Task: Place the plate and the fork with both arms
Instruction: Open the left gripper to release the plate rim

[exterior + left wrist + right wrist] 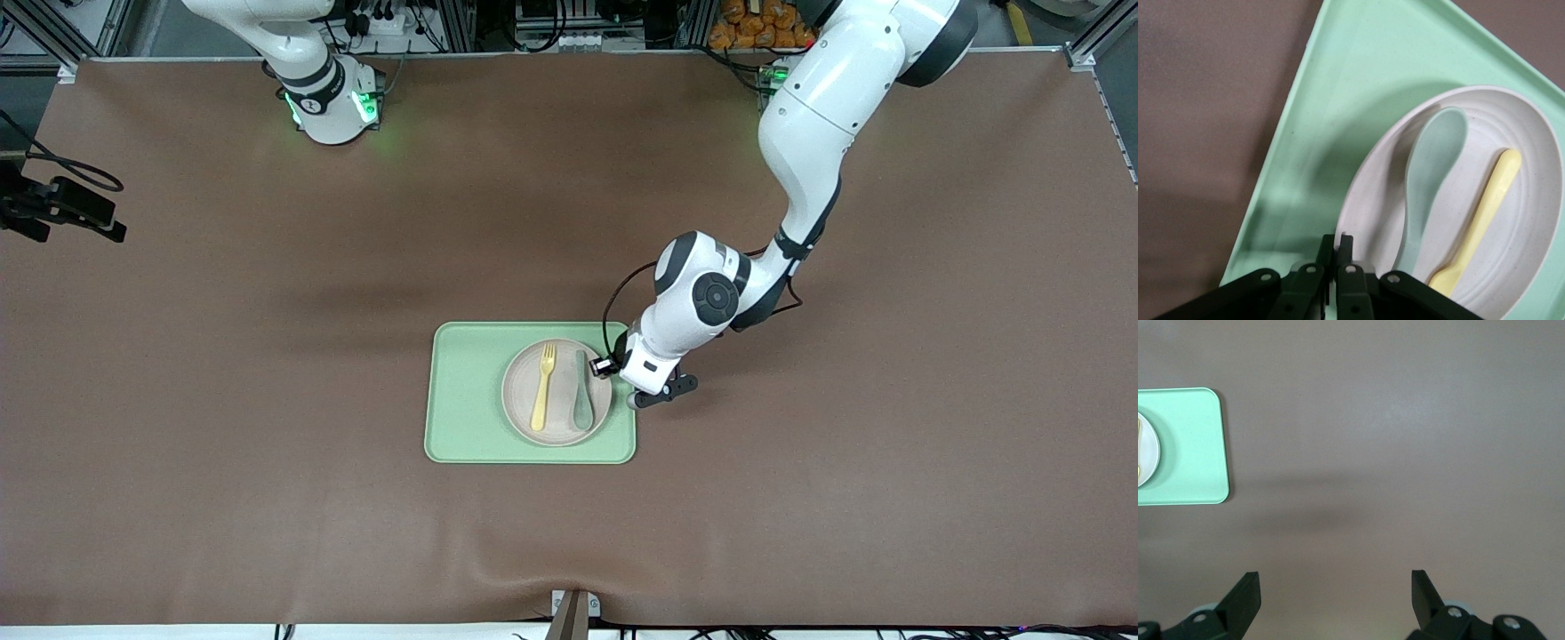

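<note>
Plate (pixel 557 392), with fork (pixel 543 386) on it, seemingly pinched at its rim by the left claw (pixel 1336 248); letting go comes next, while the right claw (pixel 1335 593) waits spread, empty, over bare counter (pixel 1405 440).

Front view looks steeply down from high across the table, facing both arm bases along its top edge, taking in the whole brown table (pixel 267 400) with the green tray (pixel 462 391) near centre. Left wrist view sits very close, looking down past the left gripper (pixel 1337 248) at the tray's edge (pixel 1338 80) and the plate (pixel 1531 220). Right wrist view looks down from higher up over bare table, catching only a corner of the same tray (pixel 1195 447), which all three views share.
</note>
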Controlling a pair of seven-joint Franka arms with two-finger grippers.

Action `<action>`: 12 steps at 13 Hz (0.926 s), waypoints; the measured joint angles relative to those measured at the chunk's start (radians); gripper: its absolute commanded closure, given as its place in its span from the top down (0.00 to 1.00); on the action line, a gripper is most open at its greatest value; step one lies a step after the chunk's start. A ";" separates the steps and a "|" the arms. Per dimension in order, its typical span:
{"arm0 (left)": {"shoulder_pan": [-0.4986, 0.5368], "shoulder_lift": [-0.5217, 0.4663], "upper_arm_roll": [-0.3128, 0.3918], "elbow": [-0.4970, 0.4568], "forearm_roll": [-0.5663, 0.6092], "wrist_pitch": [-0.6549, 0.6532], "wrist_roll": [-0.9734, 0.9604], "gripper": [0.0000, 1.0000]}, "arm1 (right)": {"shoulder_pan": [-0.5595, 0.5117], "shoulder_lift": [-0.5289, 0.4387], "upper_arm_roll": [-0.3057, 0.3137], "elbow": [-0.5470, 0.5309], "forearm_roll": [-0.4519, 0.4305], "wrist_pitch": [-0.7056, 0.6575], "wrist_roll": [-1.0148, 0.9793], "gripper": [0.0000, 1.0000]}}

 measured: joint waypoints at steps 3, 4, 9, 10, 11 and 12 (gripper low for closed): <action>0.000 -0.001 0.003 0.012 0.001 0.000 -0.032 1.00 | 0.000 0.000 0.000 0.000 0.000 0.000 0.000 1.00; 0.000 -0.005 0.008 0.019 0.005 -0.002 -0.038 1.00 | 0.000 0.000 0.000 0.000 0.000 0.001 0.000 1.00; 0.011 -0.142 0.050 0.060 0.040 -0.198 -0.066 1.00 | 0.001 0.000 0.002 0.012 0.001 0.017 0.000 1.00; 0.019 -0.195 0.066 0.063 0.041 -0.269 -0.067 1.00 | 0.003 0.000 0.003 0.018 0.001 0.017 0.000 1.00; 0.024 -0.251 0.087 0.064 0.041 -0.351 -0.067 1.00 | 0.004 0.000 0.003 0.021 0.001 0.018 0.000 1.00; 0.028 -0.304 0.115 0.064 0.041 -0.431 -0.068 1.00 | 0.005 0.000 0.004 0.022 0.001 0.018 0.000 1.00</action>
